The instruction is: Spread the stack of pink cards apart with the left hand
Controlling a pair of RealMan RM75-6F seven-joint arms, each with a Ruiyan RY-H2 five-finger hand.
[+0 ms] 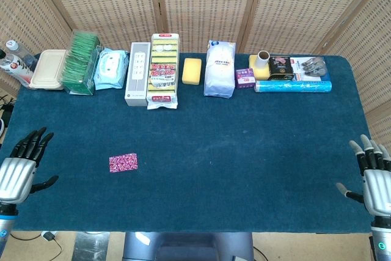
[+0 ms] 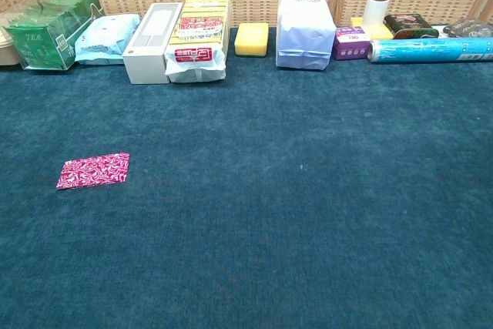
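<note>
A stack of pink patterned cards (image 1: 123, 162) lies flat on the blue table cloth at the left front, squared up as one neat pile (image 2: 93, 170). My left hand (image 1: 20, 168) hovers at the table's left edge, well to the left of the cards, fingers spread and holding nothing. At the right edge my right hand (image 1: 374, 175) is also open with fingers apart. Neither hand shows in the chest view.
Along the back edge stands a row of goods: a green tea box (image 1: 81, 63), wet wipes (image 1: 110, 69), a white box (image 1: 137, 82), a yellow packet (image 1: 164, 70), a sponge (image 1: 192, 70), a white bag (image 1: 219, 68), a blue roll (image 1: 292, 85).
</note>
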